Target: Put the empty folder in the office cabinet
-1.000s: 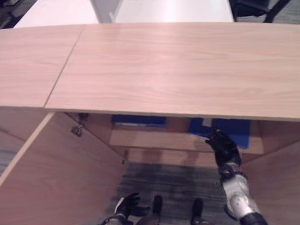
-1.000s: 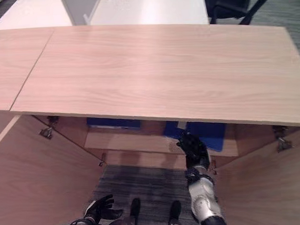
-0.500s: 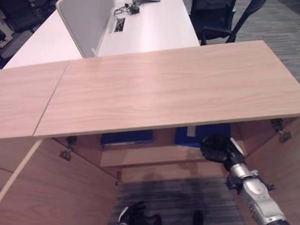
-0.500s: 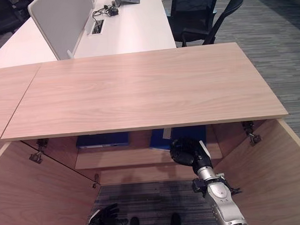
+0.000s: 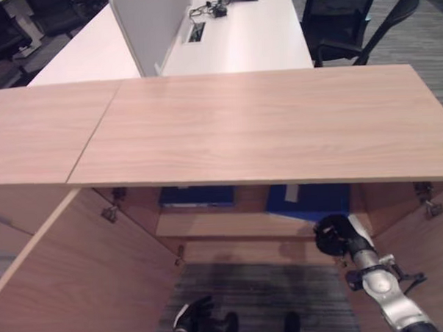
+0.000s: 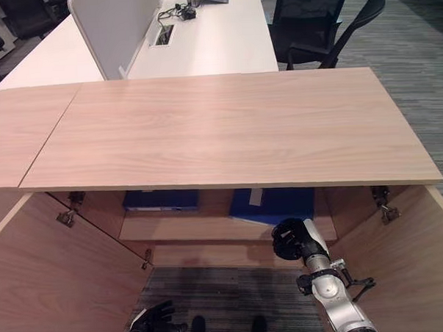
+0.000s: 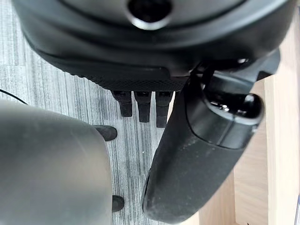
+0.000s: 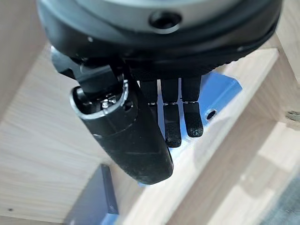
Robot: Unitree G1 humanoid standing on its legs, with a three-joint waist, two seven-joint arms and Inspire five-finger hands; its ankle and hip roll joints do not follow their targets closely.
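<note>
Now that the right hand [image 6: 297, 240] sits clear of the shelf [image 6: 187, 228], nearer than it was a second ago when it reached in against the blue folder [image 6: 275, 205], the placing step looks finished. In the right wrist view its fingers [image 8: 171, 112] are curled closed, grasping nothing, just above the folder's near edge. The folder lies flat on the right part of the shelf inside the cabinet [image 6: 220, 133], under the wooden top; a second blue folder [image 6: 160, 199] lies well apart on the left. Both cabinet doors [image 5: 79, 275] stand open. The left hand [image 5: 191, 318] hangs low near the floor, released, fingers loosely extended. The camera has also shifted, showing more of the white desk [image 6: 201, 34] beyond.
</note>
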